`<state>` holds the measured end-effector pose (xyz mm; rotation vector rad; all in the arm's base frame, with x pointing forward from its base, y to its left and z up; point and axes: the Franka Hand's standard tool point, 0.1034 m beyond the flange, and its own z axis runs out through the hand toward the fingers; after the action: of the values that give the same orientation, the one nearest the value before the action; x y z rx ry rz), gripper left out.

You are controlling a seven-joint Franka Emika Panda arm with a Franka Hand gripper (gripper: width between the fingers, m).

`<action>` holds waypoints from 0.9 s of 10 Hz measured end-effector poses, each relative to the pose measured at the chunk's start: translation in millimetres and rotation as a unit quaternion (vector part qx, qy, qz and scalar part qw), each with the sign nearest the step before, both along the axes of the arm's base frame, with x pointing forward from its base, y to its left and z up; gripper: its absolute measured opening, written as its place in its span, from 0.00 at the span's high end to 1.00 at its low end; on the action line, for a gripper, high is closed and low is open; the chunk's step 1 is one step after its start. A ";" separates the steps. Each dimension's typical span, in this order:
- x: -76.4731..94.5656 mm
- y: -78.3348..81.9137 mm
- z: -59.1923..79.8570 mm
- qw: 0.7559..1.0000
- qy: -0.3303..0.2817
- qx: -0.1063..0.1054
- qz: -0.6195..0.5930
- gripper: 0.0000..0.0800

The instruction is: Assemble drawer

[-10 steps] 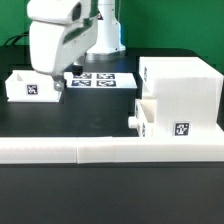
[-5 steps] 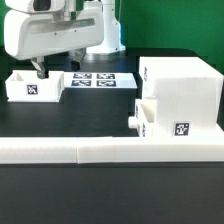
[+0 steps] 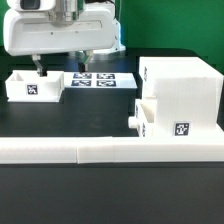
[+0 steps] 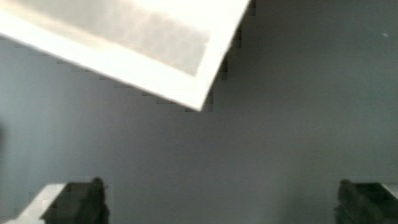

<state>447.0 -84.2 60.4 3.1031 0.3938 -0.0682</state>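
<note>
Look at the exterior view: your white robot arm [image 3: 55, 35] hangs over the far side of the black desk [image 3: 70, 118], with the jaws [image 3: 37, 70] hovering over bare desk beside the small white open-top plastic tray [image 3: 34, 86] at the exterior view's left. One dark fingertip [image 3: 38, 70] shows just over that tray's back rim; whether it touches the rim, you cannot tell. In the wrist view the jaws [image 4: 230, 200] stand wide apart, two dark fingertips [image 4: 75, 201] with bare desk between them, nothing held. A white corner of a part [image 4: 151, 45] shows beyond them there.

Take the large white boxy plastic housing [image 3: 180, 95] as your landmark: it sits on the desk at the exterior view's right. The second small white tray with a round knob [image 3: 152, 118] is a drawer standing partly open in the housing, knob pointing to the exterior view's left. The first tray lies well apart from the housing. Between them, farther back, the flat white marker board [image 3: 100, 80] lies on the desk. In front of the housing runs the long low white bar [image 3: 110, 150].
</note>
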 end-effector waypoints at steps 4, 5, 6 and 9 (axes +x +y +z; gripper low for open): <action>-38.3 -4.5 -17.1 0.994 -0.005 0.000 -0.113 0.19; -50.2 -6.1 -22.3 0.993 -0.002 0.003 -0.120 0.19; -60.0 -7.2 -28.1 0.993 -0.005 0.004 -0.116 0.19; -79.6 -8.9 -47.1 0.995 -0.005 0.008 -0.097 0.19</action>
<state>367.4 -93.1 13.3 3.1449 0.0917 -0.0502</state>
